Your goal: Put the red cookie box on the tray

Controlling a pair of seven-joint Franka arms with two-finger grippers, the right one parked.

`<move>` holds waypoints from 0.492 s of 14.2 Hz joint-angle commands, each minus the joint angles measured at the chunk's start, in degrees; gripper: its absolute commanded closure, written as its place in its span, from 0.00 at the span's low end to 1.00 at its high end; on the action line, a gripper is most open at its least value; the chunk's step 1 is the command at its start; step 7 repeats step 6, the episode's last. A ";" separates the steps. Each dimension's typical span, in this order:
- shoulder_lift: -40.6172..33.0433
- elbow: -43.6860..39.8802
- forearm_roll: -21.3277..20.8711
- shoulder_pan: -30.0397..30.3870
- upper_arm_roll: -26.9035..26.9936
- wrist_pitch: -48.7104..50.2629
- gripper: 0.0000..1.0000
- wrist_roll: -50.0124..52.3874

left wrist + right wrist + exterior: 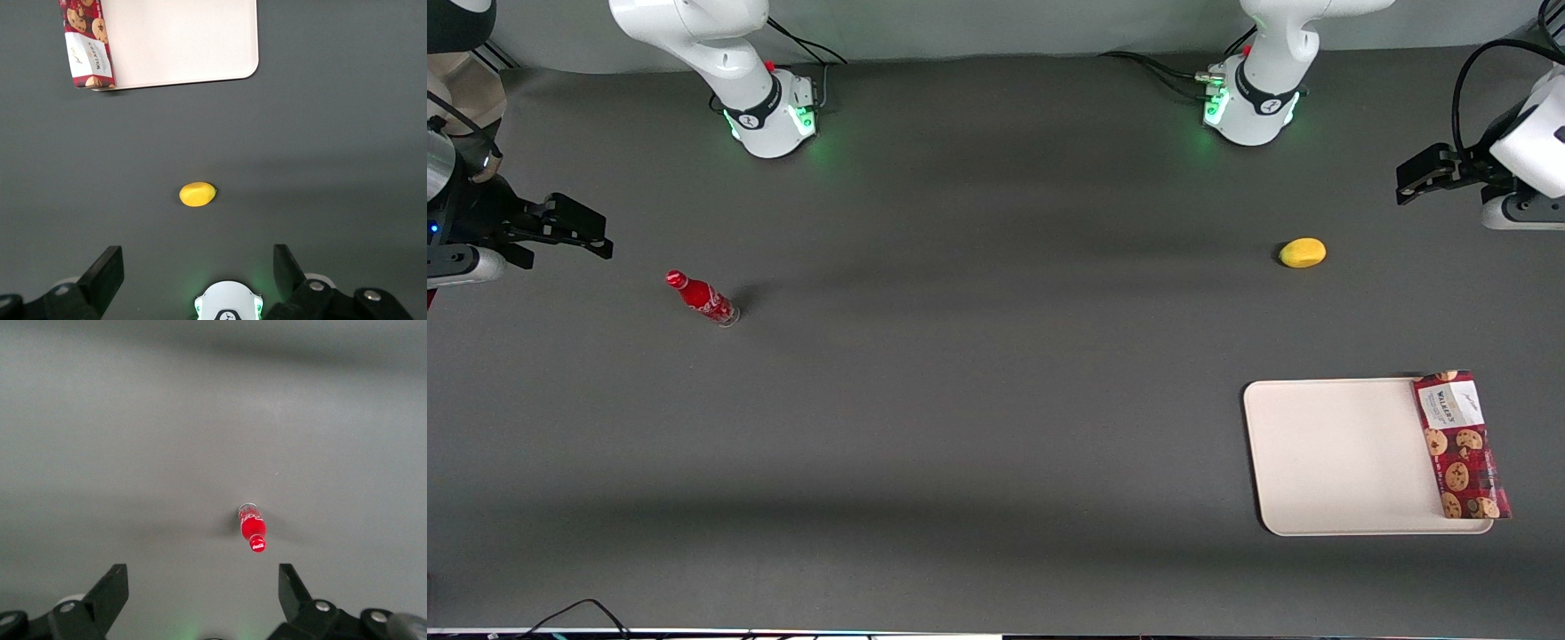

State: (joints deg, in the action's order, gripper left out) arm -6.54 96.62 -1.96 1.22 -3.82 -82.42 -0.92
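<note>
The red cookie box [1460, 444] lies along the tray's [1343, 458] edge toward the working arm's end. A lemon [1303, 252] sits farther from the front camera. The gripper [1418, 173] hangs high above the table [960, 400], fingers spread, holding nothing.

- Front view: high, steep downward look over the whole table [960, 427], facing both arm bases.
- Left wrist view: high above the lemon [197, 194], looking down between the wide-apart fingers of the gripper [197, 270]; shares lemon, tray [200, 40] and red cookie box [87, 47] with the front view.
- Right wrist view: downward on the soda bottle [252, 528].
</note>
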 commanded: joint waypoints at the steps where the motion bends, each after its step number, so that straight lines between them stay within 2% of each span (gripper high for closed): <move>1: 1.35 -1.88 1.07 -0.96 -0.39 0.16 0.00 1.27; 4: 1.26 -1.96 3.44 -0.96 -0.57 0.24 0.00 1.18; 7: 1.17 -2.05 3.80 -0.96 -0.57 0.42 0.00 1.27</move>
